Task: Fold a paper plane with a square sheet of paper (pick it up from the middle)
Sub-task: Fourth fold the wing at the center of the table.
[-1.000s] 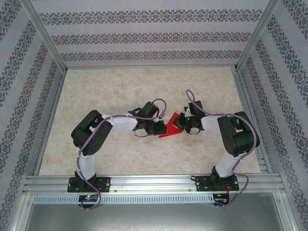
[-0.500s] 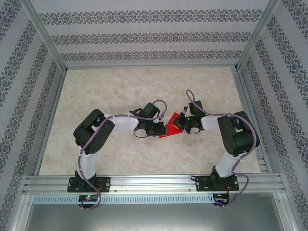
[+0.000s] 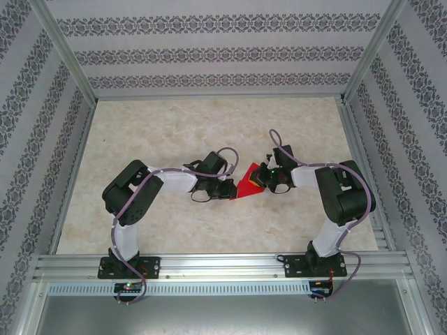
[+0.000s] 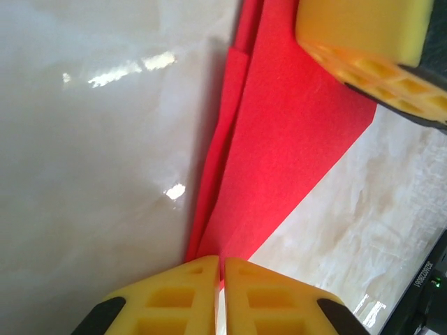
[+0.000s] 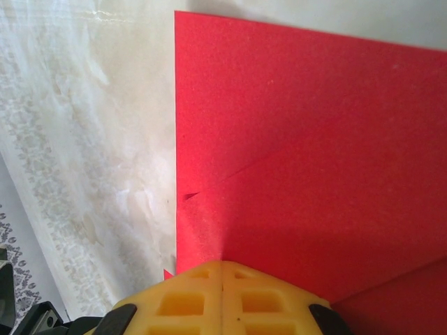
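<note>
The square sheet of paper (image 3: pixel 246 187), bright red and folded into layers with creases, lies on the table at the middle between the two arms. My left gripper (image 3: pixel 230 188) reaches it from the left. In the left wrist view that gripper (image 4: pixel 221 262) is closing on a narrow corner of the paper (image 4: pixel 279 139), whose layers run into the slit between the yellow fingers. My right gripper (image 3: pixel 262 183) comes from the right. Its fingers are shut, and in the right wrist view the gripper (image 5: pixel 222 266) has its tips down on the red sheet (image 5: pixel 300 139). One right finger (image 4: pixel 363 35) rests on the sheet's far end.
The marble-patterned tabletop (image 3: pixel 174 125) stretches open behind and on both sides of the arms. Patterned walls and an aluminium frame (image 3: pixel 63 56) enclose it. A metal rail (image 3: pixel 223 265) with the arm bases runs along the near edge.
The left gripper has moved slightly left and toward the near edge. The sheet now lies flatter and shows only red. The right gripper has barely shifted.
</note>
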You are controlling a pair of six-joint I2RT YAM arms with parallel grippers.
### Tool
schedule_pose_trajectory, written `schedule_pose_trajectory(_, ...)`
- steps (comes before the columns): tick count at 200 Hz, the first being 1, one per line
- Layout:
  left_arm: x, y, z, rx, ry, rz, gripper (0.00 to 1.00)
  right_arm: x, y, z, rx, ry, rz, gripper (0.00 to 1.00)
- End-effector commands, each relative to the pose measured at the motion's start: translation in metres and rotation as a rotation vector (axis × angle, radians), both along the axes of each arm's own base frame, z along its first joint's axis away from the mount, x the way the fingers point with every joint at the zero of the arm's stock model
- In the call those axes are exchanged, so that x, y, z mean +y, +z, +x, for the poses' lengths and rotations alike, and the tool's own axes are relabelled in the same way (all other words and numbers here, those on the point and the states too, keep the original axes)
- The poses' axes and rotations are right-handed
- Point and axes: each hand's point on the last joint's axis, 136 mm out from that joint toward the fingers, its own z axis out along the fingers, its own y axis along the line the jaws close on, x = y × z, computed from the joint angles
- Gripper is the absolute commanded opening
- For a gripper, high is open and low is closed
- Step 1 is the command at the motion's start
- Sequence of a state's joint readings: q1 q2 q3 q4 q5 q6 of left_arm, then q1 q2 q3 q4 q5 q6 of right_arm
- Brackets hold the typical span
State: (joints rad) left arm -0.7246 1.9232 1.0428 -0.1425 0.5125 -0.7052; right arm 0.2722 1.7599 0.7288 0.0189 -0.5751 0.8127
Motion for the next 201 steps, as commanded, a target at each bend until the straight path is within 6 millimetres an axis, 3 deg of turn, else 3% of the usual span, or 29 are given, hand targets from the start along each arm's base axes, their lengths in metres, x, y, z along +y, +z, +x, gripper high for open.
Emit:
schedule_pose_trajectory(1,0.027,-0.01,-0.017,0.081,0.0,0.055,0.12,-0.044,-0.066,-0.046,0.226,-0.065,-0.236,0.01)
schedule_pose_trajectory(34,-0.009,0.061,0.017,-0.03,0.024,-0.208,0.11,-0.043,-0.064,-0.044,0.214,-0.065,-0.227,0.01)
schedule_pose_trajectory(50,-0.02,0.074,0.023,-0.06,0.029,-0.252,0.11,-0.042,-0.061,-0.043,0.208,-0.066,-0.222,0.01)
schedule_pose_trajectory(91,-0.034,0.046,0.024,-0.022,0.015,-0.197,0.09,-0.04,-0.06,-0.041,0.201,-0.063,-0.215,0.01)
schedule_pose_trajectory(132,-0.024,0.011,0.018,0.011,0.005,-0.06,0.04,-0.033,-0.052,-0.034,0.16,-0.058,-0.171,0.01)
schedule_pose_trajectory(160,-0.008,-0.011,0.01,0.036,0.011,0.031,0.02,-0.026,-0.036,-0.022,0.095,-0.046,-0.13,0.02)
schedule_pose_trajectory(201,0.002,-0.021,0.01,0.004,0.017,0.076,0.0,-0.016,-0.003,-0.002,-0.033,-0.009,-0.091,0.02)
